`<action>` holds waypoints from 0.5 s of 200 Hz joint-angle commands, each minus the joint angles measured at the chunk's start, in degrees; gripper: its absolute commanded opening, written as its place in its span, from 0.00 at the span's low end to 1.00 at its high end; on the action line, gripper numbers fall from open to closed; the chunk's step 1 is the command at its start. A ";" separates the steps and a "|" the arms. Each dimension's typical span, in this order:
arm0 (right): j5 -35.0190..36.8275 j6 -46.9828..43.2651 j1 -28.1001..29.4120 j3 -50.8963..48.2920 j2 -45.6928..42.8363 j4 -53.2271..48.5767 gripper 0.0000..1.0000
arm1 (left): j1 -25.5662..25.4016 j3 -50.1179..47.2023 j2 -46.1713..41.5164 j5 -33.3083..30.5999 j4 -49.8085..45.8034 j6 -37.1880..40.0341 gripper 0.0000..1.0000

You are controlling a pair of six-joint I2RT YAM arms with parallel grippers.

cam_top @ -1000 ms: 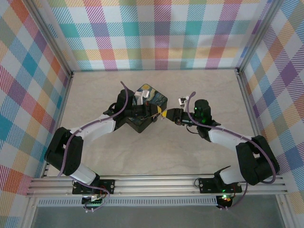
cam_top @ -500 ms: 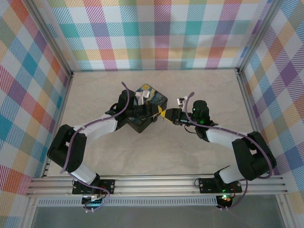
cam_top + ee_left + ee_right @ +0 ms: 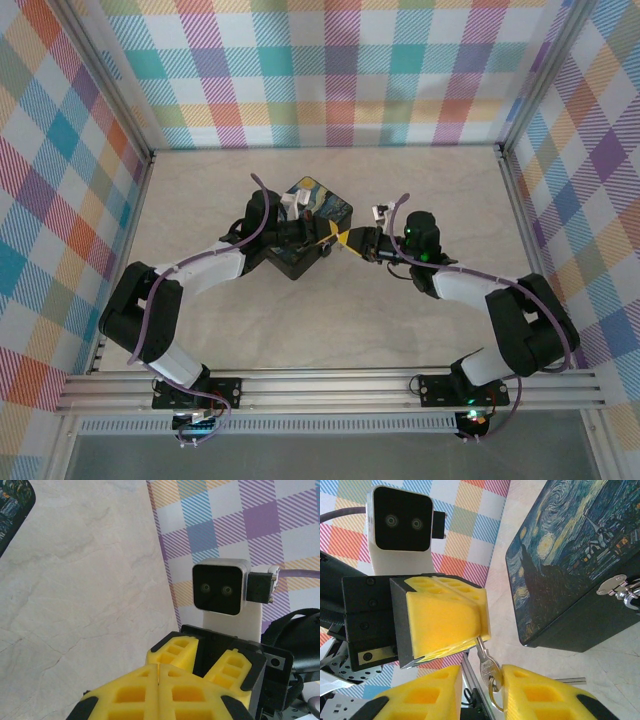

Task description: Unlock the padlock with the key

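The thin silvery key [image 3: 489, 666] hangs by its blade from my left gripper [image 3: 481, 639], which is shut on it; a small ring dangles from its head. My right gripper [image 3: 481, 677] is open, its jaws on either side of the key's head, which touches the right-hand finger [image 3: 540, 692]. From above, both grippers [image 3: 330, 240] [image 3: 347, 240] meet tip to tip beside the painted tin box [image 3: 322, 207]. A silvery hasp [image 3: 612, 585] sits on the box's dark side wall; the padlock is cut off by the frame edge there.
The box [image 3: 570, 545] stands under the left gripper, on the pale marbled tabletop [image 3: 330, 310]. Plaid walls [image 3: 330, 70] enclose the back and both sides. An aluminium rail [image 3: 330, 385] runs along the near edge.
My right gripper's jaws have narrowed around the key's head, and it has edged slightly left towards the left gripper. The left gripper has stayed shut on the key.
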 commanded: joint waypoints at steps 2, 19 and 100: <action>-0.81 1.63 0.89 0.56 1.45 5.01 0.26 | 0.76 -0.78 -1.06 -0.05 3.29 -1.01 0.00; -0.94 2.03 1.00 0.69 2.16 5.61 0.27 | 0.80 -0.74 -1.21 -0.15 3.64 -1.27 0.00; -0.03 2.82 1.00 0.14 2.30 7.26 0.19 | 0.89 -1.03 -0.91 0.16 5.33 -2.40 0.00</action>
